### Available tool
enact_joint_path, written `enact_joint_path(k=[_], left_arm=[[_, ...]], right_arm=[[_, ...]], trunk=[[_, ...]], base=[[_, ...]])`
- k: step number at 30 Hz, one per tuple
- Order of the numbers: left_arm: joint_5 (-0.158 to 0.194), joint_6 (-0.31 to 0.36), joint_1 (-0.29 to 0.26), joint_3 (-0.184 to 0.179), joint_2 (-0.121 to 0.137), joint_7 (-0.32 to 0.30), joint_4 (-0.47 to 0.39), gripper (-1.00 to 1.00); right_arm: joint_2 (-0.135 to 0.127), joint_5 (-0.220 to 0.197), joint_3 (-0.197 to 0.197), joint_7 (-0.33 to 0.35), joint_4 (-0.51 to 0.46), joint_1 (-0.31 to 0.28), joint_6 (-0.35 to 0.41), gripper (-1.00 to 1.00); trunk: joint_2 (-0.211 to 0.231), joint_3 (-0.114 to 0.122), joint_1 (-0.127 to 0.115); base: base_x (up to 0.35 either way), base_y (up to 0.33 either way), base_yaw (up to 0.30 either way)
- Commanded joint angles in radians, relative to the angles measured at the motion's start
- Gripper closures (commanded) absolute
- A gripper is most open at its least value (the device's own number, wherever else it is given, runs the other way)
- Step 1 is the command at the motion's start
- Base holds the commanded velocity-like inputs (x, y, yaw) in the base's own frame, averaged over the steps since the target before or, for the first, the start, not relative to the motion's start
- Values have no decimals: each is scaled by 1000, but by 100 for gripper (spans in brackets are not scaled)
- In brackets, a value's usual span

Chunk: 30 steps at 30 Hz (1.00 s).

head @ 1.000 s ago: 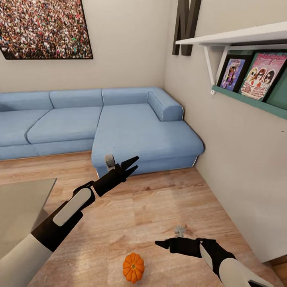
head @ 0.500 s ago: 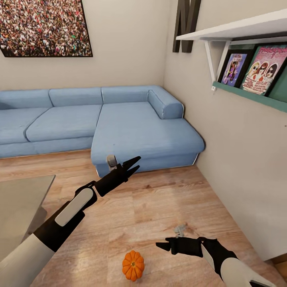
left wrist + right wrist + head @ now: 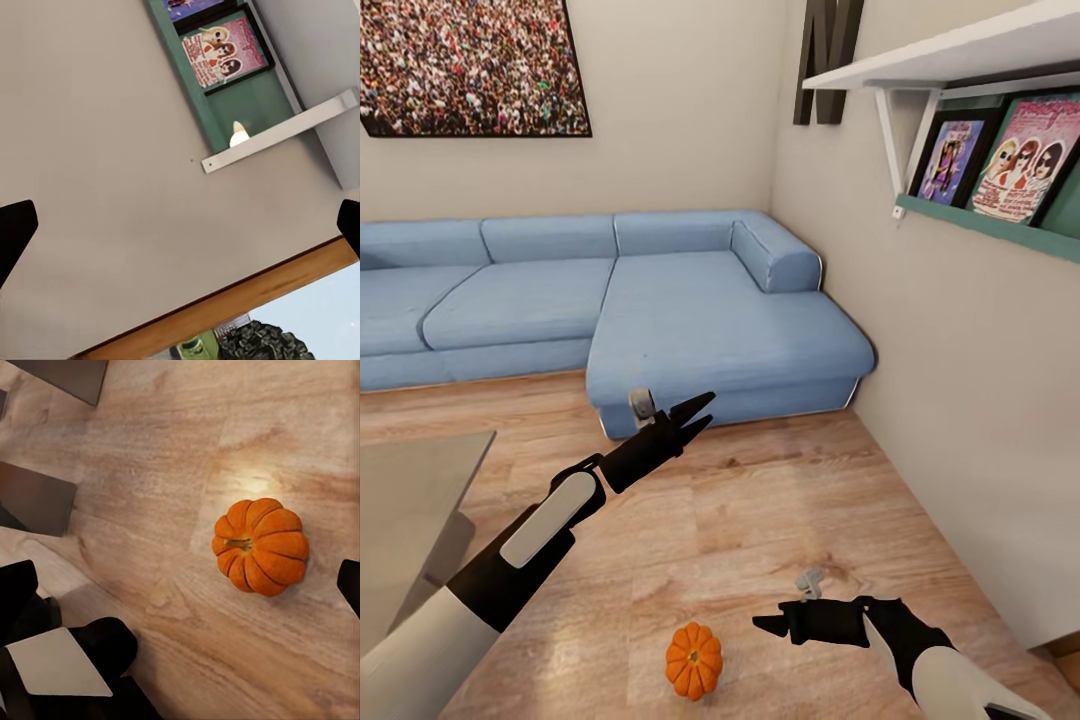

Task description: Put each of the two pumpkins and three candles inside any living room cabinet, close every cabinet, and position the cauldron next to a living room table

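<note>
Living room: wood floor (image 3: 780,520), blue corner sofa (image 3: 690,310) against the far wall, wall shelf (image 3: 950,60) on the side wall, glass tabletop (image 3: 410,490) corner beside the left arm.

Risks, judged from this position:
- The pumpkin (image 3: 694,660) lies on the floor just beside and below the right claw (image 3: 772,626). Its ribbed, rounded body could roll or squirt out if the fingers close off-centre.
- A steep descent could drive the fingertips into the floor.

Claw state:
- Right claw: fingers spread wide in the right wrist view, holding nothing, clear of the pumpkin (image 3: 261,546).
- Left claw (image 3: 700,412): raised toward the sofa, fingers spread wide, empty, touching nothing.
</note>
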Motion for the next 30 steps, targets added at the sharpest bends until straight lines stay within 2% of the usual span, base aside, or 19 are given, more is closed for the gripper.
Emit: enact_joint_path(k=[1,30], left_arm=[[0,0,0,0,0,0,0,-100],[1,0,0,0,0,0,0,-100]], right_arm=[[0,0,0,-1,0,0,0,-100],[0,-2,0,-6,8,0,0,-100]], trunk=[[-7,-3,4],[-210,-94,115]], base=[[0,0,0],[0,0,0]])
